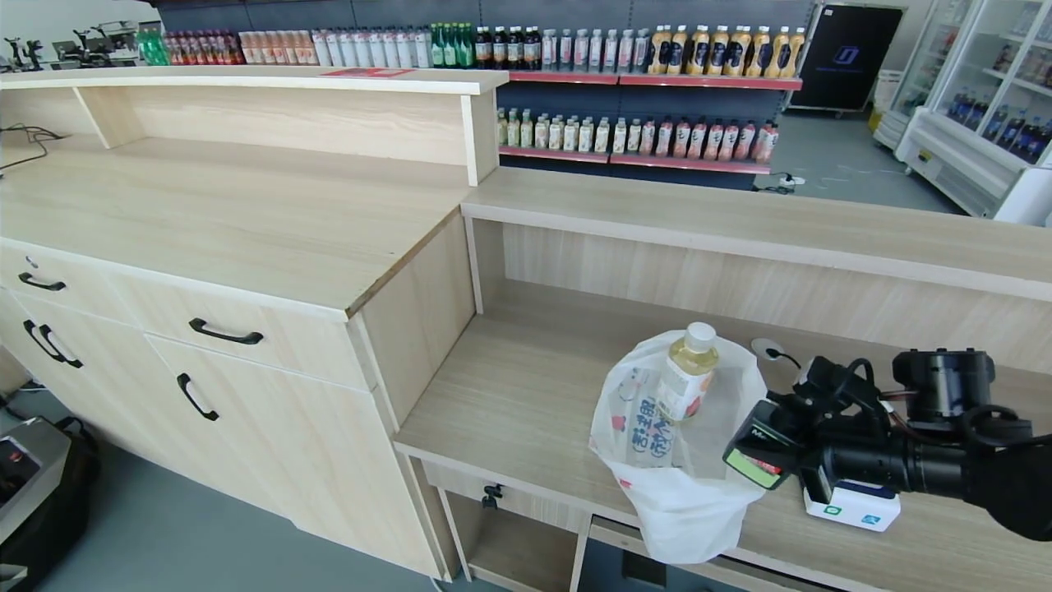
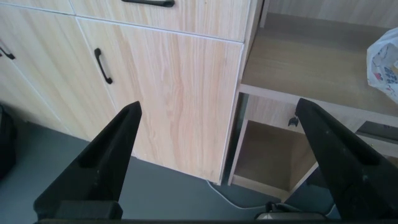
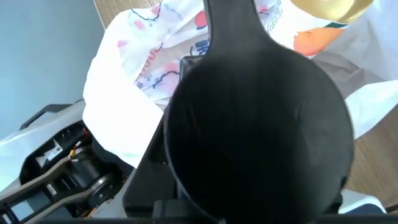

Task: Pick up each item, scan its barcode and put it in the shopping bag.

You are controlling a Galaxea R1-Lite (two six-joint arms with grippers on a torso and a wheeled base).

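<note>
Nearest: my right arm [image 1: 920,469], low over the lower counter [image 1: 509,395], with a black-and-green packaged item at its tip. The same item [image 3: 255,124] blocks most of the right wrist view, and my right jaws are closed on it. The item sits just beside the right side of the shopping bag [image 1: 657,493]; contact unclear.

Bag is white plastic with blue and red print, mouth open upward. It stands at the counter's front edge, its bottom sagging over that edge.

Bottle [image 1: 689,374] is inside the bag: pale yellow liquid, white cap, orange-and-white label. Long axis near vertical, cap up and above the bag rim, leaning slightly to my right. Its lower end is down in the bag.

Small white box [image 1: 855,506] sits on the counter under my right arm.

My left jaws are spread wide with nothing between the fingers [image 2: 99,162], high over grey floor in front of a wooden cabinet door [image 2: 180,93], well apart from the bag [image 2: 385,62].

Drink shelves [image 1: 641,49] stand behind the counter.
</note>
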